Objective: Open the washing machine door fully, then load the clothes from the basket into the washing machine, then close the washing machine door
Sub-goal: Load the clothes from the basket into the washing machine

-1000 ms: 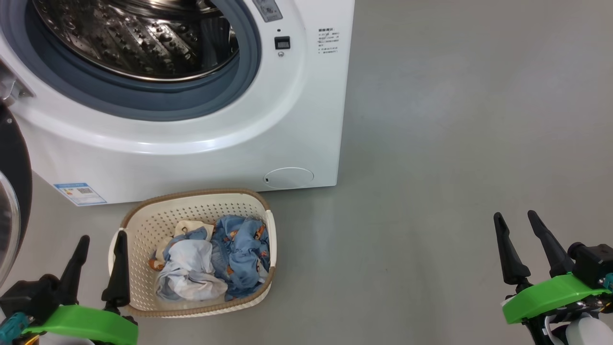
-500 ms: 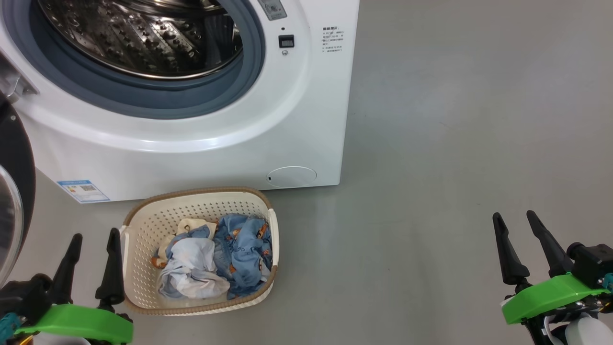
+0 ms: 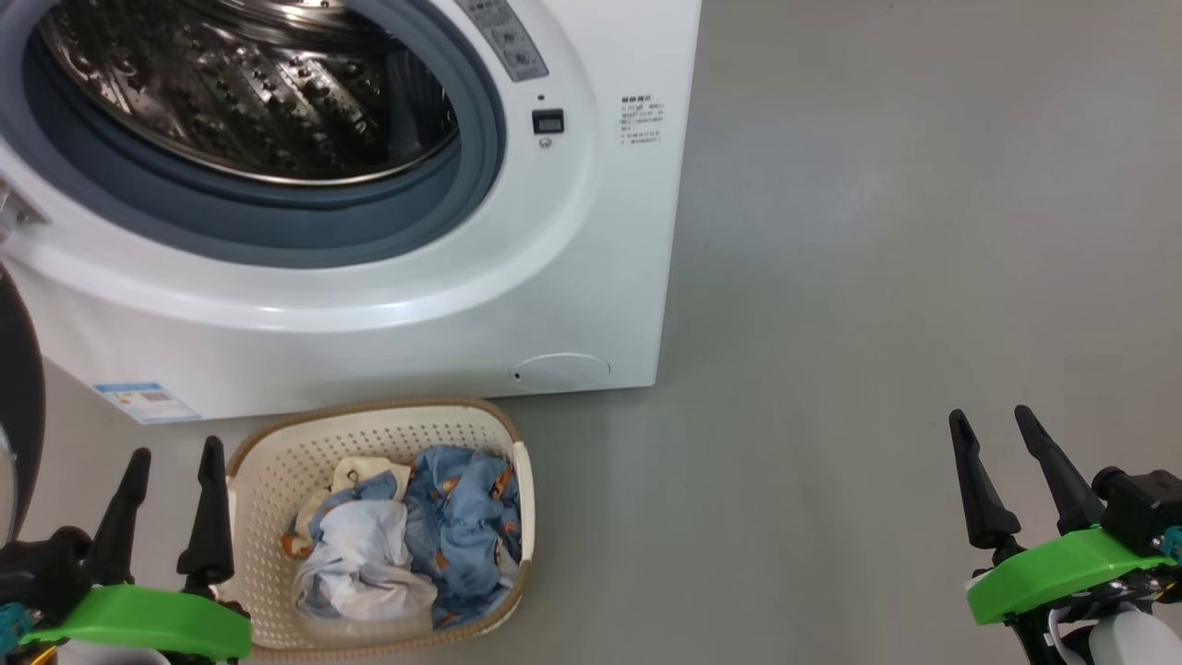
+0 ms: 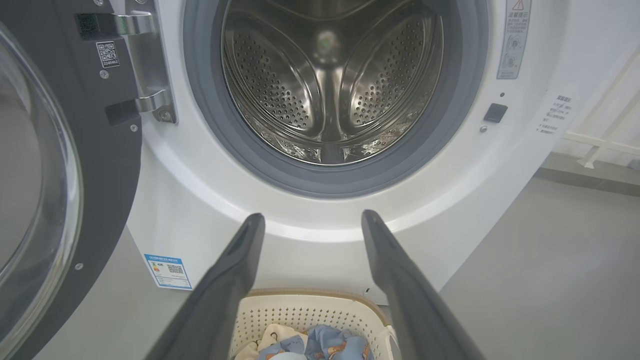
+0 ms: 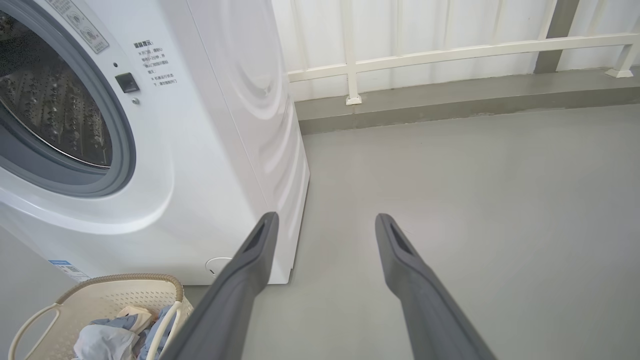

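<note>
The white washing machine (image 3: 572, 277) stands with its steel drum (image 4: 330, 85) exposed. Its door (image 4: 100, 175) is swung out to the left, black rim and glass bowl facing me. On the floor before the machine sits the cream basket (image 3: 305, 453), with blue printed and pale clothes (image 3: 434, 526) heaped inside. My left gripper (image 3: 175, 448) is open just left of the basket, its fingers pointing at the drum, and holds nothing. Far to the right my right gripper (image 3: 990, 414) hangs open over bare floor, empty.
Grey floor (image 3: 877, 277) stretches right of the machine. A white railing (image 5: 450, 50) and a low step run along the back wall. The round flap (image 3: 560, 371) and blue label (image 3: 143, 402) mark the machine's lower front.
The head camera has shifted, so the machine and basket sit lower in the picture. My left gripper has drawn slightly left, off the basket's handle. The right gripper has stayed put.
</note>
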### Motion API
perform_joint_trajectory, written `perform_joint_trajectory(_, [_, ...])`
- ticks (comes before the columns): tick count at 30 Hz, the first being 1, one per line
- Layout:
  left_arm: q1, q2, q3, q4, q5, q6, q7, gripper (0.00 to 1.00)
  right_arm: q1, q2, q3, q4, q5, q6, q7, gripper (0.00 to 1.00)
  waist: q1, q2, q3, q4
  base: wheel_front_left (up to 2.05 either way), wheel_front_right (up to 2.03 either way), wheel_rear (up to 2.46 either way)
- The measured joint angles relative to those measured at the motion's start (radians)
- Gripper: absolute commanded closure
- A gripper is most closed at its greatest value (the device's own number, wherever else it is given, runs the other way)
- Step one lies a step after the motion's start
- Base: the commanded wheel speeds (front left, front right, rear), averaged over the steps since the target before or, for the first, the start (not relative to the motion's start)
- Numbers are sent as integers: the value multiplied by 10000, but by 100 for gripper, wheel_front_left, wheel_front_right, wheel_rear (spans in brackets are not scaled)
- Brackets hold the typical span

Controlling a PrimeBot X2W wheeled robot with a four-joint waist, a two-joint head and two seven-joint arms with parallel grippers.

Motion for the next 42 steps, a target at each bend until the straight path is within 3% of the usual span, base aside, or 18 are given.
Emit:
perform_joint_trajectory(13, [-9, -35, 77, 50, -113, 0, 0, 0, -7, 27, -2, -8, 0, 0, 0, 0, 0, 0, 21, 79, 91, -92, 1])
perform_joint_trajectory(31, [-61, -372, 174, 734, -82, 0, 0, 0, -34, 27, 19, -42, 0, 0, 0, 0, 0, 0, 193, 204, 2, -2, 0])
perform_joint_trajectory(42, [-217, -370, -297, 1728, -182, 0, 0, 0, -148, 142, 109, -115, 0, 0, 0, 0, 0, 0, 495, 196, 0, 0, 0])
